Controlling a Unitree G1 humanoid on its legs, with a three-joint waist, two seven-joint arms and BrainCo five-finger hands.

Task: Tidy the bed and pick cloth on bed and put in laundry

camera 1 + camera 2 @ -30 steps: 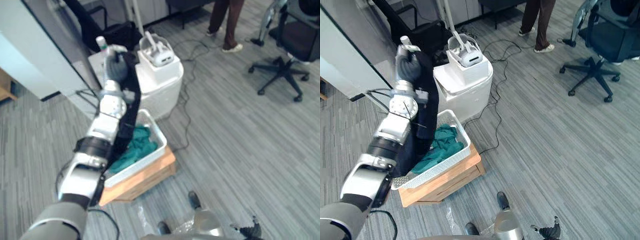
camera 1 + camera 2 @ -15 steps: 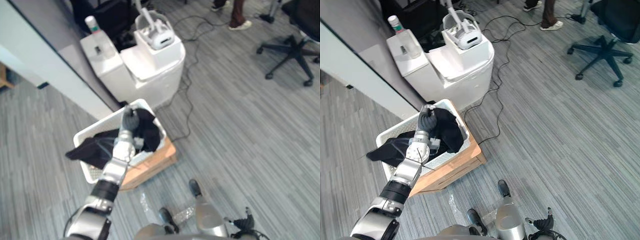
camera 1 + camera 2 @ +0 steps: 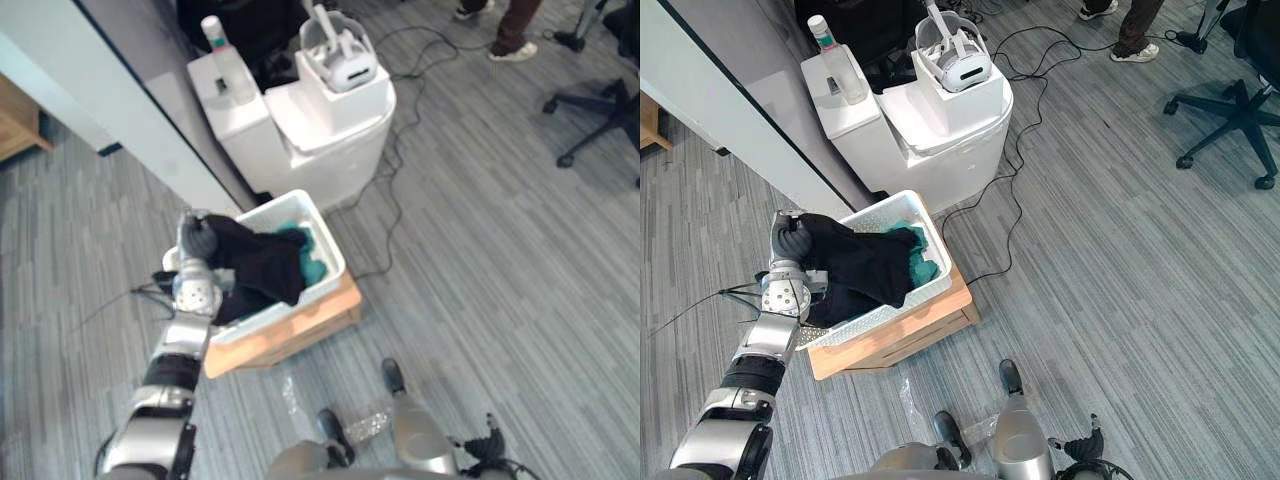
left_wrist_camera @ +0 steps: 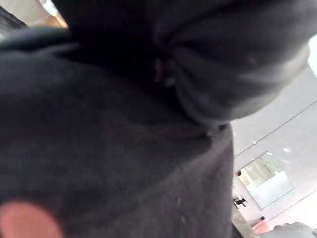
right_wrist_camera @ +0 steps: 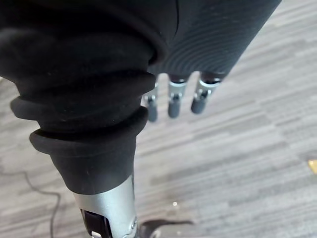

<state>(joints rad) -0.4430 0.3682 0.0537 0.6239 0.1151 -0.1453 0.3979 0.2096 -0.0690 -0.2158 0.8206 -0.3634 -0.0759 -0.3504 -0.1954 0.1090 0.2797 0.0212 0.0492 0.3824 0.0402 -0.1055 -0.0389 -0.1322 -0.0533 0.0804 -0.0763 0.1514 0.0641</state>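
Over the far left corner of the laundry basket [image 3: 885, 318]: black cloth [image 3: 865, 270], one piece. It is draped across the rim and spread down into the basket, with its upper end bunched at the left hand [image 3: 790, 238].
- Left hand: fingers curled closed round the gathered black cloth, held just above the basket's corner. Dark fabric lies right against the left wrist camera.
- Teal cloth [image 3: 923, 262]: inside the basket toward its right end, partly under the black cloth.
- Laundry basket: white, rectangular, with perforated walls, sitting on a low wooden crate [image 3: 910, 340].
- Floor [image 3: 1120, 250]: grey striped carpet under the crate.
- White cabinet [image 3: 950, 130]: just behind the basket, with a white headset [image 3: 955, 62] resting on top.
- Lower white unit [image 3: 845, 105]: beside the cabinet, to its left. It carries an upright bottle [image 3: 822, 35].
- Right hand [image 5: 173, 101]: hanging above bare carpet, well apart from the basket. Its fingers are straight and relaxed and hold nothing.
- Office chair [image 3: 1230, 105]: at the far right, well apart from the basket.
- Person's legs [image 3: 1132, 30]: at the far edge, near the chair.
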